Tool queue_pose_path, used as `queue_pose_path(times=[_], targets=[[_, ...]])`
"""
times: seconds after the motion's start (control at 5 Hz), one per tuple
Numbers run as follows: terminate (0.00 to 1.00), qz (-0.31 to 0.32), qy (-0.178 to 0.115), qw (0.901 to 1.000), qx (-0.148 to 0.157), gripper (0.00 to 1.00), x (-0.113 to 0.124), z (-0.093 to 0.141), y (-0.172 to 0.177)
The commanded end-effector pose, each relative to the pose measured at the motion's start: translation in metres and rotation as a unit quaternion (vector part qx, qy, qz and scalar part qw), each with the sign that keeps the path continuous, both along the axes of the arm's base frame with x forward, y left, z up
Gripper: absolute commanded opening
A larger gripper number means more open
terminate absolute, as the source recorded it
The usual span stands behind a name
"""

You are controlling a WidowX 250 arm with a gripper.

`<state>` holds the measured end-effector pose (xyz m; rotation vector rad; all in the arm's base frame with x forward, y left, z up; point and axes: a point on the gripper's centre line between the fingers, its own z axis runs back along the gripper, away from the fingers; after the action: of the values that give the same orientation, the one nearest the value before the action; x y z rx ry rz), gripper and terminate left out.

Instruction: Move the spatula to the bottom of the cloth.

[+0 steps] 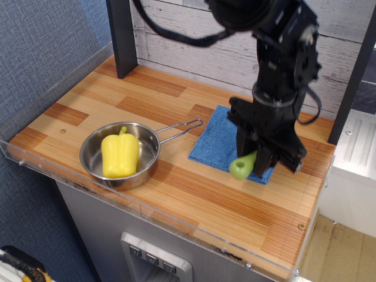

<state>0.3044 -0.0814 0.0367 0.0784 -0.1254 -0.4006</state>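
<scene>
The blue cloth (218, 144) lies flat on the wooden table, right of centre; the arm hides its right part. My gripper (257, 157) hangs over the cloth's near right edge and is shut on the spatula (242, 166). Only the light-green handle with its end hole shows, sticking out toward the front left just above the cloth's near edge. The grey blade is hidden between the fingers.
A steel pan (148, 144) with a wire handle holds a yellow bell pepper (120, 154) at the front left. A dark post (122, 35) stands at the back left. A clear plastic rim (176, 226) runs along the table's front edge. A plank wall is behind.
</scene>
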Motion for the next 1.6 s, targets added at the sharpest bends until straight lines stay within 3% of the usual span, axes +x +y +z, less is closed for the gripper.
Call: queue_pose_path(times=[0.0,0.4,0.6,1.0,1.2,1.4], targets=[[0.00,-0.014,-0.021,0.9996,-0.010,0.00,-0.032,0.013,0.006],[0.00,-0.003,-0.020,0.9993,-0.032,0.00,-0.055,0.014,0.024],[0.00,-0.004,-0.004,0.9987,-0.051,0.00,-0.062,-0.005,0.024],[0.00,-0.012,0.019,0.9991,-0.036,0.00,-0.045,-0.050,0.029],[0.00,-0.012,0.027,0.9992,-0.026,0.00,-0.040,-0.057,0.032],[0.00,-0.010,0.026,0.9992,-0.027,1.00,-0.039,-0.048,0.033]])
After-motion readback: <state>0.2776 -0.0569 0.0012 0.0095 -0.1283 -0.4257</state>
